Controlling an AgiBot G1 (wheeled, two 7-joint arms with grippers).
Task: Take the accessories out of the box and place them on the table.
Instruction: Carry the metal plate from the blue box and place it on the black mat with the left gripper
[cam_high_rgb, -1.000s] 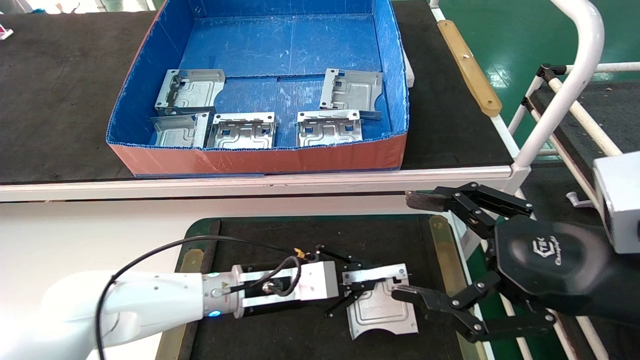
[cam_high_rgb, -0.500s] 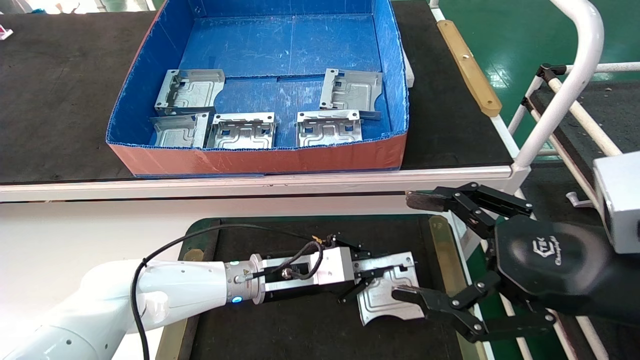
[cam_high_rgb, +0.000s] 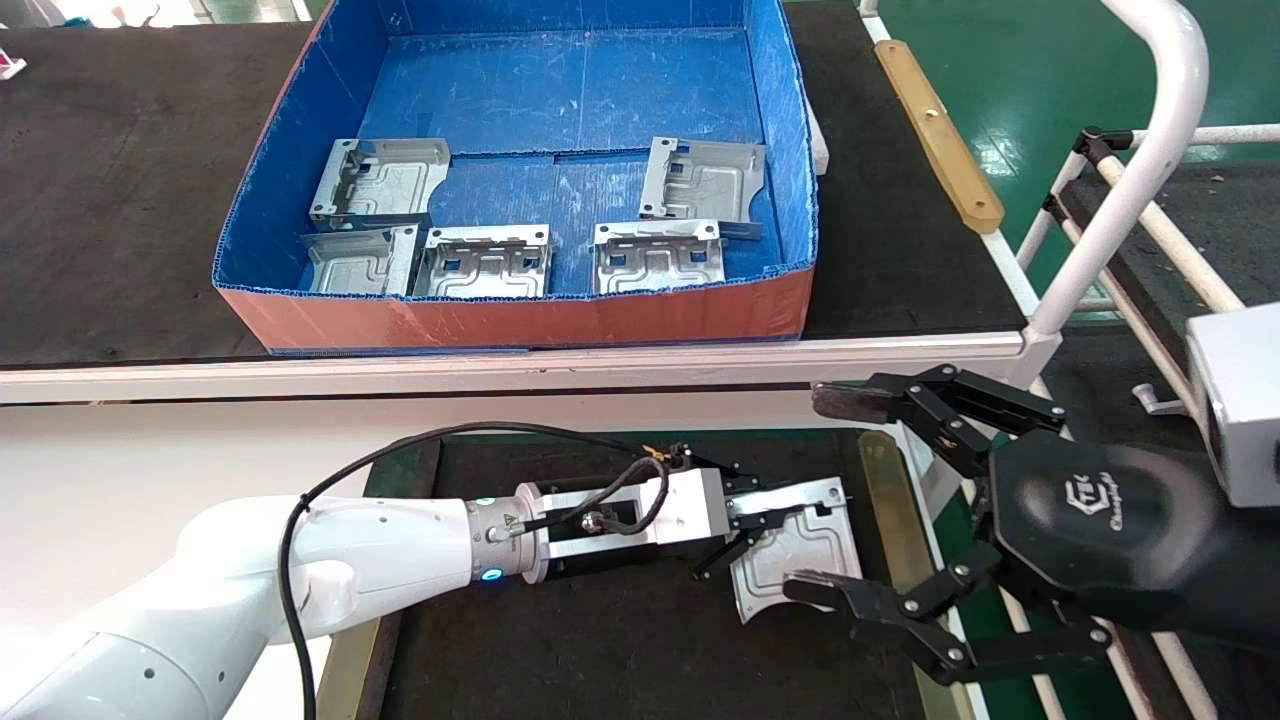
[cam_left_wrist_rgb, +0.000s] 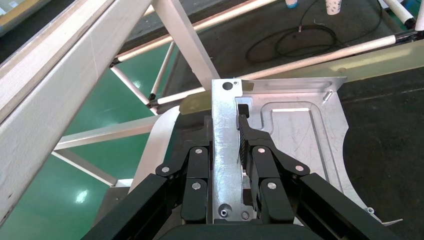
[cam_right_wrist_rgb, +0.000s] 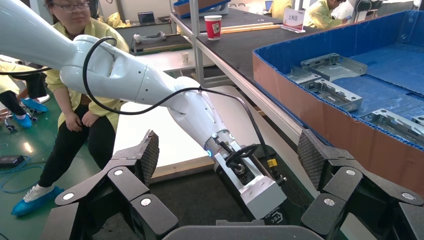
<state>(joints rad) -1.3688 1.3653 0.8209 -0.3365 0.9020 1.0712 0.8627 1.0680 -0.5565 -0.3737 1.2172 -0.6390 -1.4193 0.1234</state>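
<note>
My left gripper (cam_high_rgb: 770, 515) is shut on the bent edge of a silver plate (cam_high_rgb: 805, 555) and holds it low over the right part of the table's dark mat (cam_high_rgb: 600, 650). The left wrist view shows the jaws clamped on that edge strip (cam_left_wrist_rgb: 225, 150), with the plate's grooved face (cam_left_wrist_rgb: 300, 130) beside them. My right gripper (cam_high_rgb: 825, 495) is open and empty at the mat's right edge, with one finger over the plate and the other beyond it. Several more plates (cam_high_rgb: 487, 262) lie in the blue box (cam_high_rgb: 520, 320) on the bench behind.
The bench's white front rail (cam_high_rgb: 500, 365) runs between box and table. A brass strip (cam_high_rgb: 885, 500) edges the mat on the right. A white tube frame (cam_high_rgb: 1130, 170) stands at the right. A person (cam_right_wrist_rgb: 75, 100) sits beyond the table in the right wrist view.
My left gripper has moved to the right and a little farther away with the plate in it, closer to the right gripper. The right arm has not moved.
</note>
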